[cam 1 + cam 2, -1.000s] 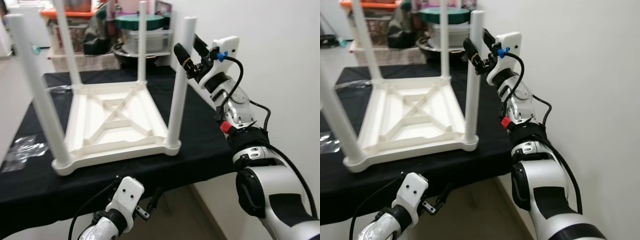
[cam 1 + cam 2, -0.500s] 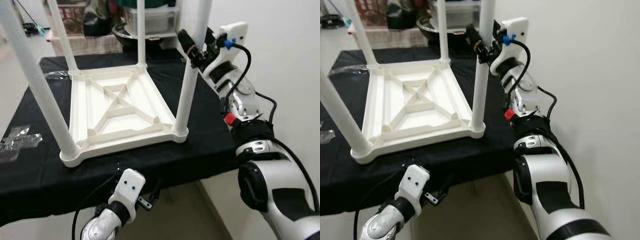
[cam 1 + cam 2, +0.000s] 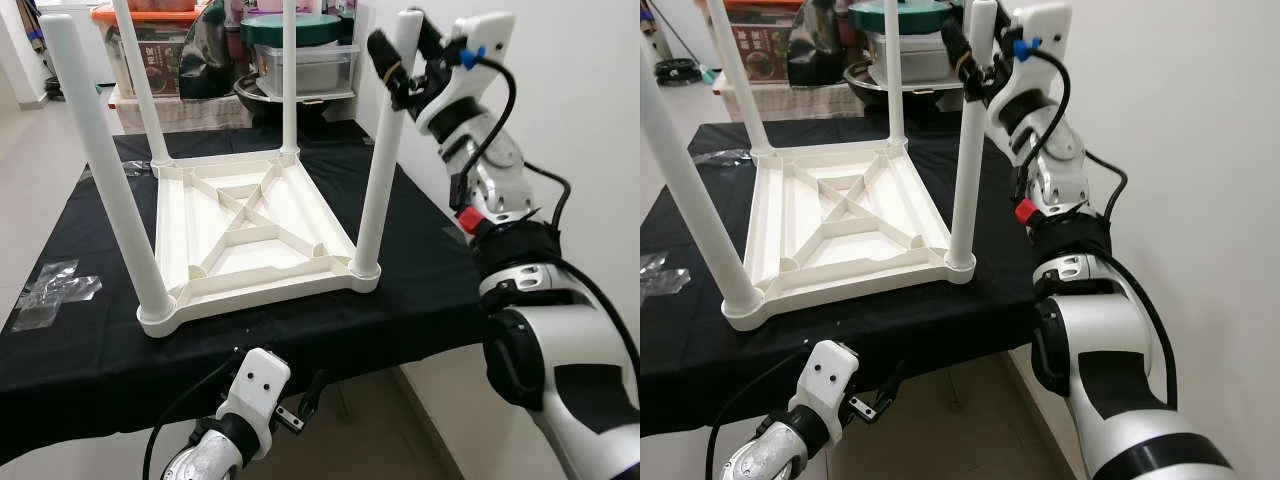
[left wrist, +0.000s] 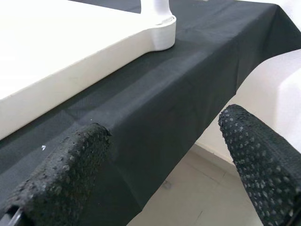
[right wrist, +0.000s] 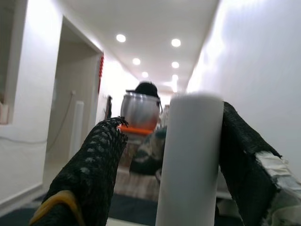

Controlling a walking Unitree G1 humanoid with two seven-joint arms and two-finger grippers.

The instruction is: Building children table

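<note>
Right gripper (image 3: 400,50) sits at the top of the near right leg (image 3: 380,160) of the upturned white children's table (image 3: 250,240), which rests tabletop-down on the black-draped work table (image 3: 420,300). From the left eye view its fingers flank the leg tip, and a sideways pull could tip or slide the whole piece toward the cloth's edge.

Seen from the right eye, that corner foot (image 3: 960,265) stands close to the drape's front edge, so little margin is left.

Through the left wrist camera, the left gripper (image 4: 164,165) hovers out in front of the table edge with fingers spread and empty.

Through the right wrist camera, one finger (image 5: 89,174) stands off the leg (image 5: 190,160) while the other touches it; the grip looks loose and could slip.
</note>
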